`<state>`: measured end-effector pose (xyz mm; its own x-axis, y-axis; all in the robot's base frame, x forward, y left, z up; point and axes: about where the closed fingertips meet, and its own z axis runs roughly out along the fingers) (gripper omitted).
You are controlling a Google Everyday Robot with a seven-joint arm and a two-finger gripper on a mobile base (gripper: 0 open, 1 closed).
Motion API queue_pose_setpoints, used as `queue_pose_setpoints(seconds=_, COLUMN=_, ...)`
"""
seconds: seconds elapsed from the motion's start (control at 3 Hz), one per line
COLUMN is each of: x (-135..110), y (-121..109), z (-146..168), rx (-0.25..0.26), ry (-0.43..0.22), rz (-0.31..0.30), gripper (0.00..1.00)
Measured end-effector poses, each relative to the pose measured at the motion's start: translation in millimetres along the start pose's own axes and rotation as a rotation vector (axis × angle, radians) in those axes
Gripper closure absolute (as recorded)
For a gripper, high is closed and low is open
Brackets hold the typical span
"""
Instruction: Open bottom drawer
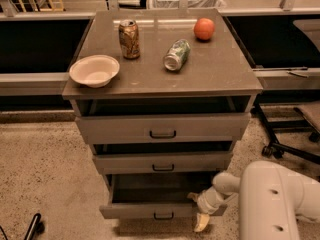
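The bottom drawer (150, 210) is the lowest of three grey-brown drawers in the cabinet. It stands pulled out partway, with its dark inside showing and its small dark pull handle (163, 216) at the centre of the front. My gripper (197, 210) is at the right end of that drawer's front, reaching in from the white arm (270, 199) at the lower right. The middle drawer (162, 162) and the top drawer (162, 128) are each slightly ajar.
On the cabinet top (220, 69) stand a white bowl (94, 70), an upright can (129, 39), a can lying on its side (177, 54) and an orange (204, 28). An office chair base (290, 144) is on the floor to the right. A dark object (34, 226) lies at the lower left.
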<state>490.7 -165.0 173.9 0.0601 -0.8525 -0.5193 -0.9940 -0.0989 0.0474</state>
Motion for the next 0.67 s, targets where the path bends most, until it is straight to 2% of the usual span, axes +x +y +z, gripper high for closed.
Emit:
queue_pose_setpoints(seconds=0.33, x=7, y=25, z=2, rx=-0.055, ry=0.082, rz=0.009, gripper=0.32)
queue_pose_setpoints(seconds=0.67, x=4, y=47, z=-1, rx=-0.072, ry=0.096, rz=0.007, gripper=0.35)
